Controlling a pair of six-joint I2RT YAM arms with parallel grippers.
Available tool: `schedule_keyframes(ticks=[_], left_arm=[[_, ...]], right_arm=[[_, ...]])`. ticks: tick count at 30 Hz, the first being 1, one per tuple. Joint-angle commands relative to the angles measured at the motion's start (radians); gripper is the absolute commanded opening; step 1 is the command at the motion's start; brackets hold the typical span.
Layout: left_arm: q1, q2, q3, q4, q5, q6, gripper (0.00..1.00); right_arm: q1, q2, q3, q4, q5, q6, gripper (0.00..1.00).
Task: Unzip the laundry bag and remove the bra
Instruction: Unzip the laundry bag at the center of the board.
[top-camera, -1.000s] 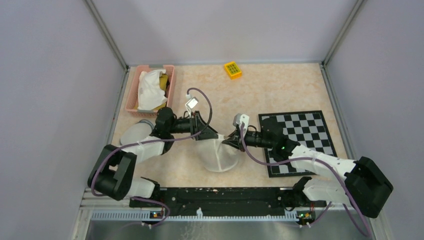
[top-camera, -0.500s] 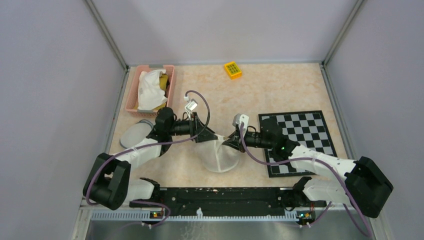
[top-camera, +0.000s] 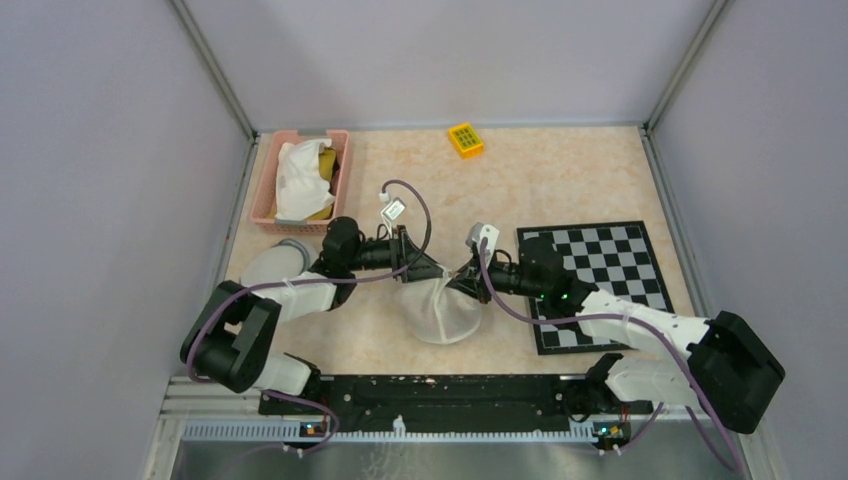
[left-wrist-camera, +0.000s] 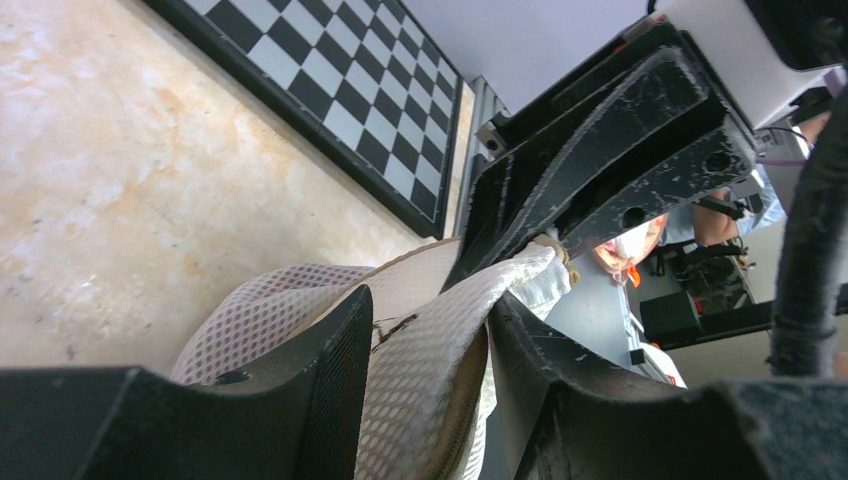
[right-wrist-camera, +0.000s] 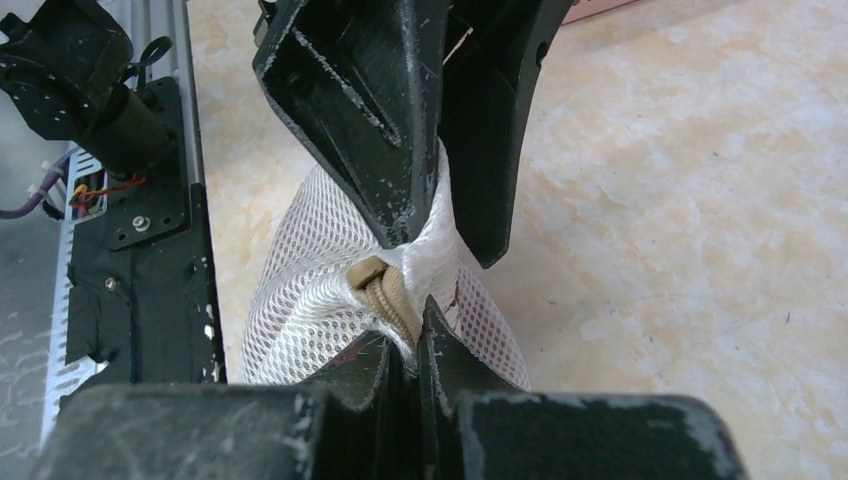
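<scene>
White mesh laundry bag (top-camera: 440, 312): left gripper (left-wrist-camera: 425, 330) is part open around its top edge, right gripper (right-wrist-camera: 405, 340) pinches alongside, apparently bracing it for unzipping.

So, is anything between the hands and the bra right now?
Yes: the mesh of the bag. The right hand pinches its bunched top, the left hand is part open around it, and mesh covers everything below. A tan bit shows at the pinch in the right wrist view; I cannot tell whether it is zipper or bra.
</scene>
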Motion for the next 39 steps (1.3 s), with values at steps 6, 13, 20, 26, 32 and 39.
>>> schedule_keyframes(ticks=[6,13,20,26,32,39], left_arm=[[-0.096,-0.015,0.005,0.251,0.093,-0.107,0.54],[-0.099,-0.021,0.006,0.238,0.058,-0.113,0.59],[-0.098,0.012,0.049,0.225,0.006,-0.173,0.58],[-0.098,0.035,0.057,0.231,-0.033,-0.216,0.46],[-0.059,0.035,0.073,0.221,-0.063,-0.266,0.2],[0.039,-0.049,0.07,0.142,0.024,-0.17,0.53]], right_arm=[[0.04,0.011,0.026,0.087,-0.038,0.003,0.0],[0.04,0.013,0.023,0.073,-0.042,-0.009,0.0],[0.058,0.019,0.011,0.073,-0.018,-0.018,0.0],[0.062,0.026,0.013,0.065,0.006,-0.018,0.0],[0.062,0.024,0.018,0.056,0.025,-0.017,0.0],[0.003,0.006,0.032,0.028,0.013,-0.018,0.0]])
